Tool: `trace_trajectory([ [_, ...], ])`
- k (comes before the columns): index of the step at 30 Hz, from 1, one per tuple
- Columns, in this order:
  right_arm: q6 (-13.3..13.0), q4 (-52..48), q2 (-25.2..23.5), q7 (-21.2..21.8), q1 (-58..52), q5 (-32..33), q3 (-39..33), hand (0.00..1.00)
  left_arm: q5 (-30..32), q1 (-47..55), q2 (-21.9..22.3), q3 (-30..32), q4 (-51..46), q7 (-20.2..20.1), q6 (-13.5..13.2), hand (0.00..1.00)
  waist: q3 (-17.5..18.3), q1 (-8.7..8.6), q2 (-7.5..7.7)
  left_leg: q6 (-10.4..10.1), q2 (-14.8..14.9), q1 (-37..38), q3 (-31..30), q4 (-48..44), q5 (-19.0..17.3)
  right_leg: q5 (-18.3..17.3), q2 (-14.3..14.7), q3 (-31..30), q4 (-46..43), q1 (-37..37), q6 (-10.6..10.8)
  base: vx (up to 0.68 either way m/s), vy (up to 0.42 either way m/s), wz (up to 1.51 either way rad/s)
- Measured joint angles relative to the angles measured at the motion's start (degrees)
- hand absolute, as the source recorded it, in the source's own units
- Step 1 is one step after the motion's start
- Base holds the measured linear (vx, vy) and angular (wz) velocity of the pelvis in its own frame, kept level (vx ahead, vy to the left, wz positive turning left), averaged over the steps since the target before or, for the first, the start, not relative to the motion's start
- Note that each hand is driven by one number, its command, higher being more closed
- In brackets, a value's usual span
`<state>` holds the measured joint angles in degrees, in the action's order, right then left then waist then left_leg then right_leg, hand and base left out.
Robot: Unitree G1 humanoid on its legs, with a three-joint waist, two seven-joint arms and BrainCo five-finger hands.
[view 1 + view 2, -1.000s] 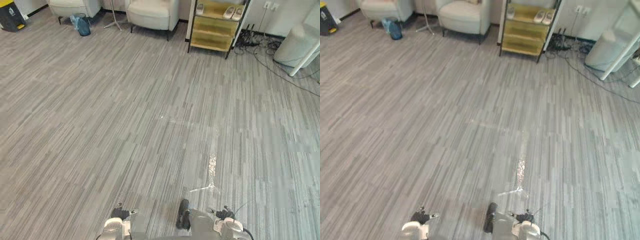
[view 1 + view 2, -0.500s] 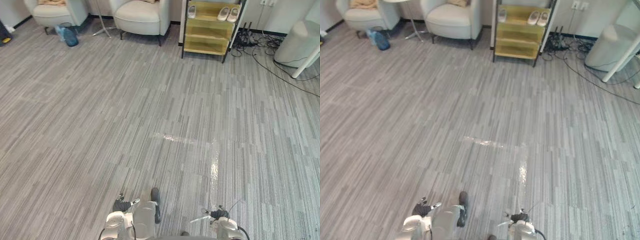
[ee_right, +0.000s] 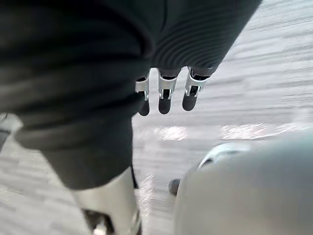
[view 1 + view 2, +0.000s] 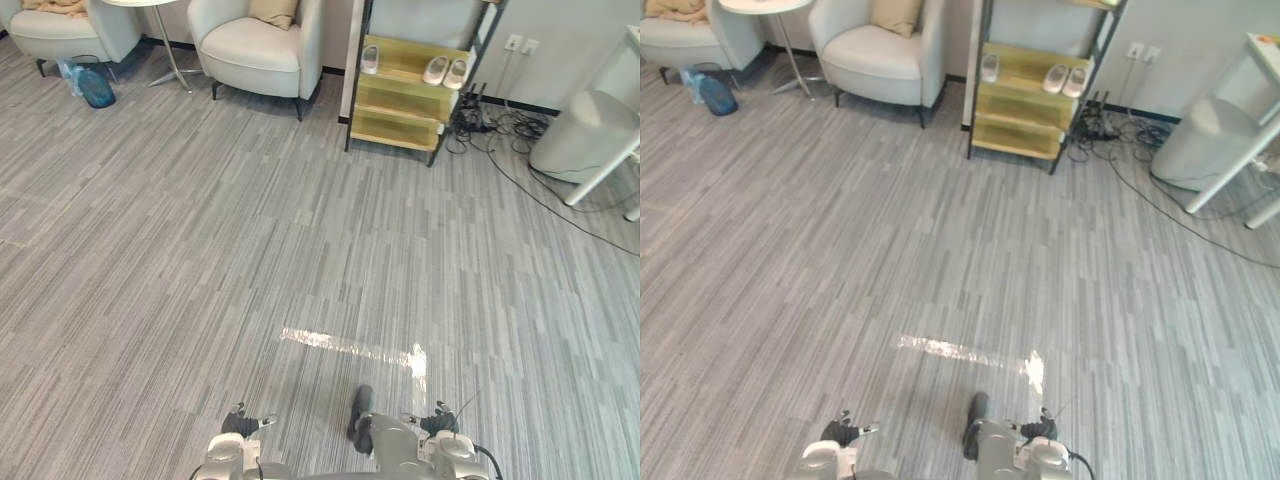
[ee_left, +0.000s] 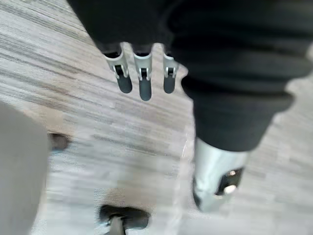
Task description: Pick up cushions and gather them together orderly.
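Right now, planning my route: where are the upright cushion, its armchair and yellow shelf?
upright cushion (image 4: 272, 10), left eye view, front face.
armchair (image 4: 250, 50), left eye view, seat.
yellow shelf (image 4: 395, 97), left eye view, middle board.

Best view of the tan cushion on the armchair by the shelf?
Right eye view: the tan cushion leans on the armchair back, mostly in frame. Left eye view crops more. Wrist views look at floor.

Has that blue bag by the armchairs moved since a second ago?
No. The blue bag still sits at the foot of the left armchair. The whole view has shifted, so the camera moved, not the bag.
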<state>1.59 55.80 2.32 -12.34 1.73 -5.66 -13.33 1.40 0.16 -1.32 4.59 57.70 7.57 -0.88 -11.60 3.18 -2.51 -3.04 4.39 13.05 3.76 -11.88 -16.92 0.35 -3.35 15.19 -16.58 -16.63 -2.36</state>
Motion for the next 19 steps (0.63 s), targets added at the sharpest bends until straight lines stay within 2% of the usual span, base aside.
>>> trace_trajectory([
  [1,-0.02,-0.63,0.05,0.00,-0.22,0.06,-0.03,0.00,0.76,-0.13,0.84,1.40,-0.20,-0.22,0.35,0.00,-0.28,-0.34,-1.45,-0.13,2.39,-6.47,-2.02,-15.43,0.17,-2.64,1.21,2.89,0.92,2.84,-0.91,0.46,-0.258,0.63],
  [2,0.02,-0.89,0.12,-0.10,-0.43,0.11,-0.03,0.00,0.83,-0.34,1.01,1.88,-0.51,-0.18,0.39,0.00,-0.40,-0.37,-1.96,-0.45,3.41,-9.19,-2.50,-21.36,1.12,-3.06,2.06,3.34,1.61,4.21,-1.21,0.45,-0.253,0.60],
  [3,0.05,-0.94,0.12,-0.15,-0.52,0.11,0.03,0.00,0.82,-0.21,1.16,2.80,-1.14,-0.15,0.46,0.00,-0.82,-0.12,-2.28,-0.42,5.02,-12.27,-2.55,-28.73,3.33,-3.84,3.09,3.80,2.57,6.26,-1.69,0.34,-0.156,0.20],
  [4,0.08,-0.91,-0.23,-0.17,-0.67,0.40,0.25,0.00,0.72,0.31,1.14,3.37,-2.10,-0.21,0.39,0.00,-1.10,0.58,-2.28,-0.94,7.94,-16.47,-2.22,-38.95,2.41,-5.16,4.66,4.28,3.90,9.48,-2.70,0.41,-0.170,0.11],
  [5,0.05,-0.86,-1.04,-0.22,-0.64,0.91,0.01,0.00,0.80,0.50,0.87,3.24,-3.26,-0.18,0.38,0.00,-1.40,1.02,-1.76,-1.47,9.25,-20.28,-1.24,-43.10,0.74,-6.13,5.37,5.08,5.14,13.19,-3.20,0.39,-0.147,0.04],
  [7,-0.01,-0.96,-1.49,-0.87,-0.42,1.61,-0.08,0.00,0.87,0.46,0.75,2.76,-5.20,-0.23,0.30,0.00,-1.73,1.49,-0.92,-1.38,8.57,-23.24,0.19,-39.55,-0.94,-6.17,5.29,4.68,7.03,16.29,-3.24,0.36,-0.122,-0.11],
  [9,-0.01,-0.91,-1.74,-1.41,-0.22,1.88,-1.30,0.00,0.80,0.26,1.06,2.25,-5.96,-0.18,0.08,0.00,-1.71,2.46,-0.94,-1.69,6.01,-26.23,0.07,-26.70,-1.57,-6.14,4.79,3.46,9.15,18.56,-3.15,0.35,-0.016,-0.43],
  [10,0.03,-0.86,-2.04,-1.47,-0.30,1.89,-2.22,0.00,0.76,0.19,1.07,2.19,-5.88,-0.16,0.11,0.00,-1.62,2.71,-1.03,-1.95,4.84,-26.21,-0.69,-20.87,-0.88,-6.40,4.37,2.95,9.17,18.87,-2.61,0.29,0.089,-0.46],
  [11,0.03,-0.79,-1.76,-1.64,-0.87,1.87,-2.61,0.00,0.76,0.25,1.33,1.95,-5.46,-0.14,0.11,0.00,-1.49,2.76,-1.25,-2.00,3.36,-25.70,-3.01,-11.78,4.44,-6.89,4.54,2.60,9.23,19.50,-1.34,0.28,0.119,-0.45],
  [12,0.13,-0.35,-2.05,-1.62,-1.66,1.83,-3.36,0.00,0.72,0.05,1.48,1.20,-4.73,-0.20,0.10,0.00,-0.98,2.90,-1.67,-1.95,2.29,-24.90,-4.30,-9.50,10.22,-8.01,4.72,1.55,9.35,20.69,0.37,0.28,0.105,-0.36],
  [13,0.19,-0.61,-2.54,-1.61,-1.95,1.85,-3.93,0.00,0.73,0.08,0.92,0.93,-4.57,-0.15,0.09,0.00,-0.56,2.95,-0.93,-1.71,1.65,-24.09,-4.00,-8.69,10.43,-7.95,3.92,1.20,9.36,20.77,0.56,0.27,0.097,-0.16],
  [15,0.17,-0.89,-2.95,-1.61,-3.11,1.79,-4.58,0.00,0.74,-0.08,0.38,0.90,-4.11,-0.21,0.08,0.00,0.55,2.80,1.19,-1.17,-0.06,-22.38,-2.75,-6.40,10.75,-9.11,1.22,1.26,8.78,21.26,2.36,0.25,0.099,0.11],
  [19,0.15,-0.89,-3.99,-1.55,-4.00,1.77,-5.10,0.00,0.71,0.38,-0.24,0.97,-3.44,-0.21,0.14,0.00,1.40,2.95,2.42,-0.71,-1.84,-19.02,-2.00,-3.23,11.03,-9.56,-0.58,0.78,8.95,22.98,3.13,0.14,0.060,0.04],
])
